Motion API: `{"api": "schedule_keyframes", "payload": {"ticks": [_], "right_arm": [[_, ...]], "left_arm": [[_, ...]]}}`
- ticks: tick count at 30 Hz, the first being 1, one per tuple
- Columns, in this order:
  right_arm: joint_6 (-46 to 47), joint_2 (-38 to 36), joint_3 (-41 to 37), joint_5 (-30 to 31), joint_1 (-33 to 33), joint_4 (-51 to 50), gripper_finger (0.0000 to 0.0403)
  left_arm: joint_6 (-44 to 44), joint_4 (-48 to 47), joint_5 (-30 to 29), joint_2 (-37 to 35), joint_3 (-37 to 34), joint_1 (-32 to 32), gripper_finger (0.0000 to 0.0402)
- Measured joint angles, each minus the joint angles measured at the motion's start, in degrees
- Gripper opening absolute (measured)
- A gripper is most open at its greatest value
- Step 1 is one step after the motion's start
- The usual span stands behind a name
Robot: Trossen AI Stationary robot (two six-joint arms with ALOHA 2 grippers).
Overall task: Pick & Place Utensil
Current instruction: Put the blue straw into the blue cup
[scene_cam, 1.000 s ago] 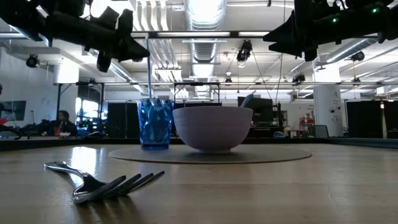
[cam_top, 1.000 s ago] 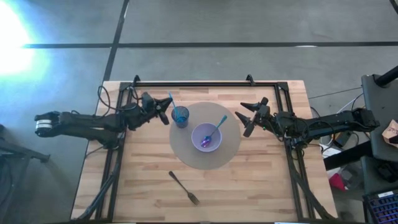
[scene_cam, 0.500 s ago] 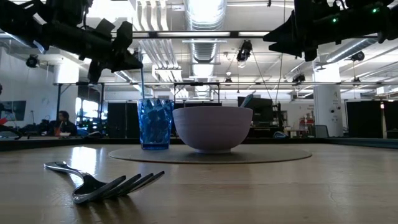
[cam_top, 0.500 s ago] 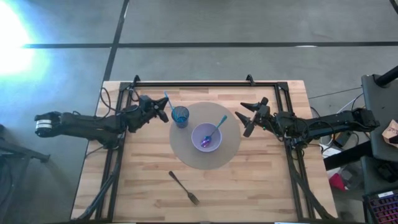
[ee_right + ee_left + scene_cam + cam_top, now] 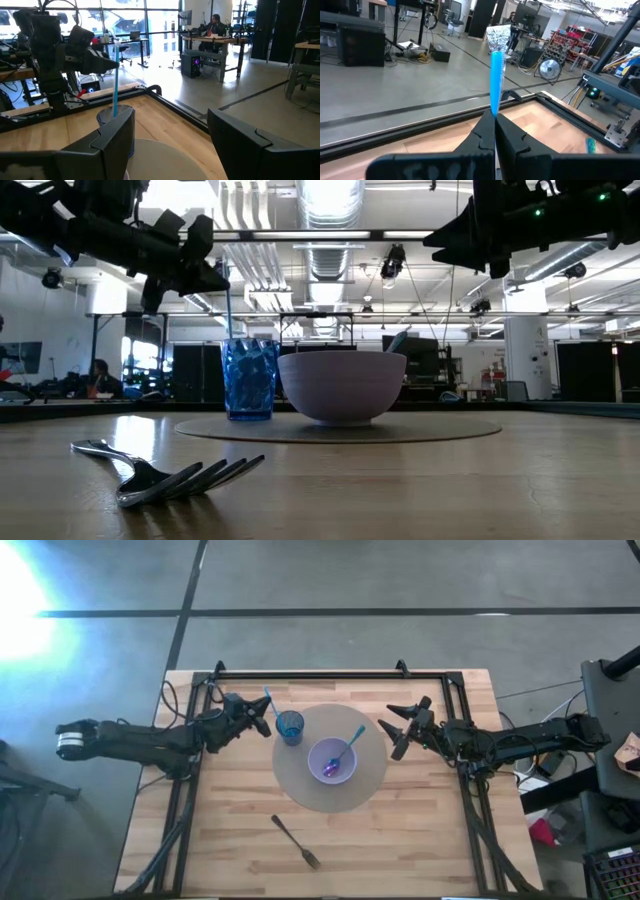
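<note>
A blue-handled utensil (image 5: 270, 703) stands almost upright at the left rim of the faceted blue cup (image 5: 290, 726), its silvery top end (image 5: 498, 35) above my left gripper (image 5: 262, 722). That gripper is shut on it. The cup and a purple bowl (image 5: 325, 768) rest on a round grey mat (image 5: 300, 790). A blue spoon (image 5: 352, 740) leans in the bowl. My right gripper (image 5: 396, 730) hovers open at the mat's right edge. My left gripper pinches the utensil's blue handle (image 5: 494, 102) between its two fingers, which lie across it, coming nearly level from the table's left. The utensil is near upright, and its lower part (image 5: 229, 320) runs down to the cup's rim. Whether its tip rests inside I cannot tell.
A metal fork (image 5: 296, 841) lies on the bare wood near the table's near edge, in front of the mat. Black frame rails run along the table's left, right and far sides. Open wood lies on both sides of the fork.
My left gripper moved a little toward the table's left and slightly down, staying shut on the utensil. The utensil shifted from over the cup's inner part to its left rim. It has kept still for the last half second.
</note>
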Motion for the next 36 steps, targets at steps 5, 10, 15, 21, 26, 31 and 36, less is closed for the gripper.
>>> {"api": "schedule_keyframes", "payload": {"ticks": [5, 10, 15, 21, 26, 31, 36], "right_arm": [[0.0, 0.0, 0.0, 0.0, 0.0, 0.0, 0.0244], [0.0, 0.0, 0.0, 0.0, 0.0, 0.0, 0.0244], [-0.2, 0.0, 0.0, 0.0, 0.0, 0.0, 0.0244], [-0.2, 0.0, 0.0, 0.0, 0.0, 0.0, 0.0244], [-0.2, 0.0, 0.0, 0.0, 0.0, 0.0, 0.0244], [-0.4, 0.0, 0.0, 0.0, 0.0, 0.0, 0.0244], [-0.4, 0.0, 0.0, 0.0, 0.0, 0.0, 0.0244]], "left_arm": [[1.9, 0.0, 0.0, 0.0, 0.0, 0.0, 0.0015], [3.0, 0.0, 0.0, 0.0, 0.0, 0.0, 0.0060], [3.0, 0.0, 0.0, 0.0, 0.0, 0.0, 0.0112], [4.3, 0.0, 0.1, 0.0, 0.0, 0.0, 0.0165], [7.0, -0.1, 0.1, -0.1, 0.3, 0.0, 0.0188], [10.0, -1.5, 0.0, -0.1, 2.3, 0.0, 0.0192], [11.8, -8.3, 0.0, -0.1, 6.2, 0.0, 0.0193]]}}
